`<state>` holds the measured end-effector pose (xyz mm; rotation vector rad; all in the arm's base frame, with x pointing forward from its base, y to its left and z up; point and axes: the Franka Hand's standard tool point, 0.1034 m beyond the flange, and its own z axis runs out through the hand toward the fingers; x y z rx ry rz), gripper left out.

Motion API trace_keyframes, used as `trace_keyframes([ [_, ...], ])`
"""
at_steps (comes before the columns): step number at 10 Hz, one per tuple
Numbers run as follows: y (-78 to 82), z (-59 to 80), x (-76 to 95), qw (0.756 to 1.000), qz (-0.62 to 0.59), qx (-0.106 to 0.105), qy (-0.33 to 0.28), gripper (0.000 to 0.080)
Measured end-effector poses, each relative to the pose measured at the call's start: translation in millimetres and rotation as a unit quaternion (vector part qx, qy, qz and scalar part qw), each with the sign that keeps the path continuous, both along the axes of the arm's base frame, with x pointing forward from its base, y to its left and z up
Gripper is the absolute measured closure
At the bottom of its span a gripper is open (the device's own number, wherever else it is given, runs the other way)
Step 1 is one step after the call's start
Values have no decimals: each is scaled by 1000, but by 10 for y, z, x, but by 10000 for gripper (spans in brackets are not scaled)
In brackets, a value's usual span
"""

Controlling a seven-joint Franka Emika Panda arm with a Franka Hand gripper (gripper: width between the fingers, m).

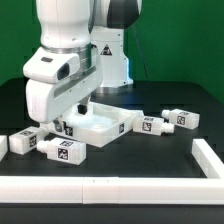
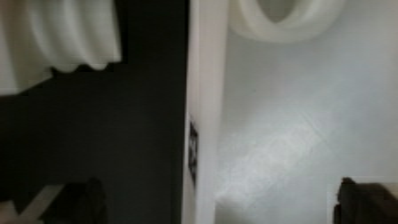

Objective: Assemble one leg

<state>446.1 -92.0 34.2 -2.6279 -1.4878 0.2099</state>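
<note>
The large white square panel (image 1: 104, 126) lies on the black table in the middle. My gripper (image 1: 68, 116) is down at the panel's corner on the exterior view's left. In the wrist view my gripper (image 2: 222, 205) is open, and its dark fingertips (image 2: 79, 202) stand wide apart on either side of the panel's rim (image 2: 206, 120) without touching it. A round hole (image 2: 290, 18) in the panel shows ahead. A white ribbed peg (image 2: 71, 40) lies outside the rim. Two legs (image 1: 62, 151) (image 1: 24, 143) lie at the exterior view's left, two more (image 1: 152, 124) (image 1: 182, 119) at its right.
A low white rail (image 1: 110, 186) runs along the table's front and turns back along the exterior view's right (image 1: 209, 156). The arm's white base (image 1: 112, 55) stands behind the panel. A green wall is at the back.
</note>
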Motion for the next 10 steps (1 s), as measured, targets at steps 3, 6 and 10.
trace_keyframes([
  [3,-71,-88,31,999,22,-2,-50,150],
  [6,-128,-195,7,996,16,-8,-87,150],
  [10,-3,-239,-2,997,-1,-7,-79,150],
])
